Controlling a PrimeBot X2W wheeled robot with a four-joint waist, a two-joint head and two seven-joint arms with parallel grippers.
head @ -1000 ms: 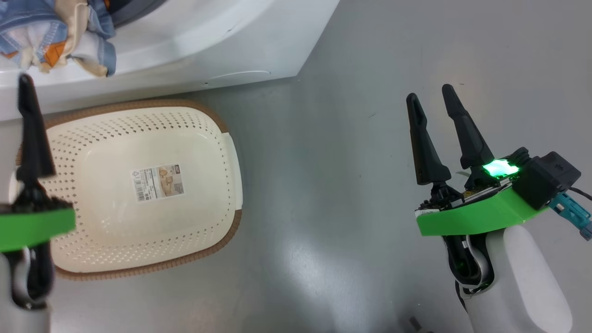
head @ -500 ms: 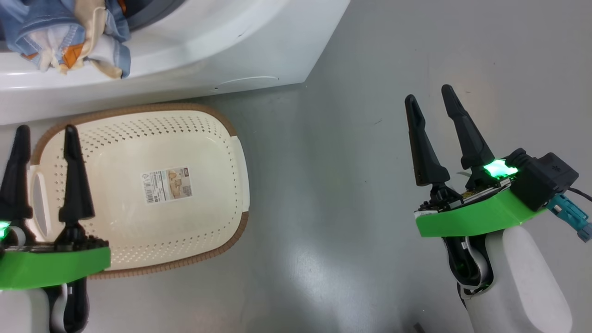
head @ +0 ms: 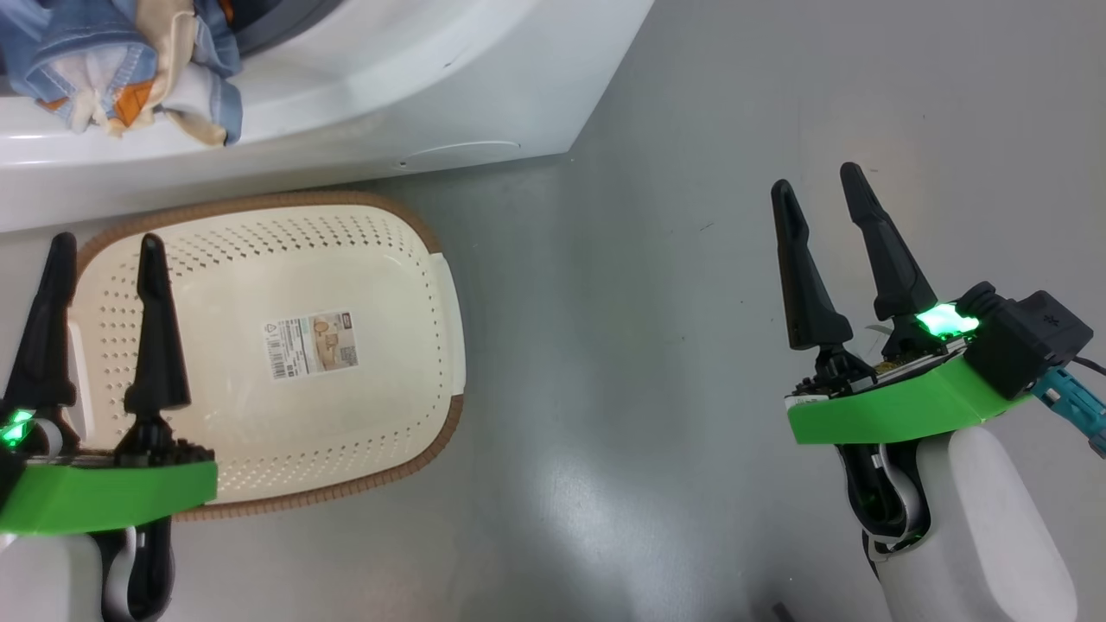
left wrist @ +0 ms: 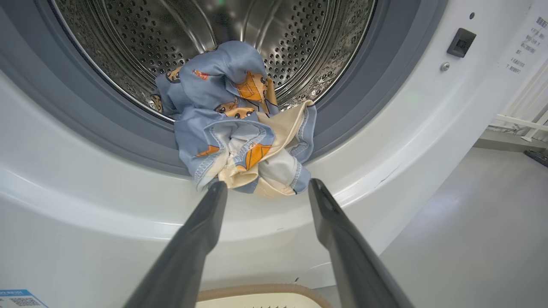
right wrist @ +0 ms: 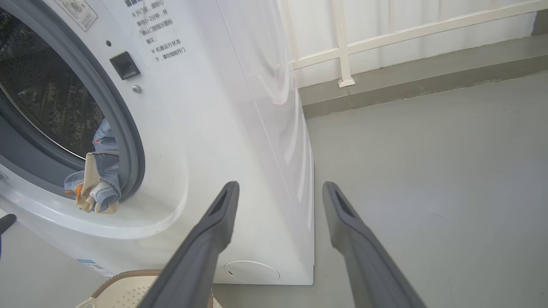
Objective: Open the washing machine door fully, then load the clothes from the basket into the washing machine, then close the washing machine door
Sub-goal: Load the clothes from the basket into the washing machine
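The clothes (left wrist: 237, 124), light blue with orange figures and a cream piece, hang over the grey gasket at the mouth of the washing machine (left wrist: 385, 141), half in the steel drum and half draped outside. The same bundle shows at the head view's top left (head: 121, 65) and in the right wrist view (right wrist: 96, 184). The basket (head: 259, 345) stands on the floor before the machine, holding just its label. My left gripper (head: 105, 246) is open over the basket's left side, pointing at the clothes. My right gripper (head: 816, 186) is open over bare floor. The washing machine door is out of view.
Grey floor (head: 648, 345) stretches to the right of the machine. A white railing and a low kerb (right wrist: 385, 55) run behind the machine's right side. The door latch socket (left wrist: 460, 42) sits right of the drum opening.
My left gripper has come further into view, so that both fingers show, and has shifted right over the basket. The head camera shifted slightly. My right gripper has barely moved.
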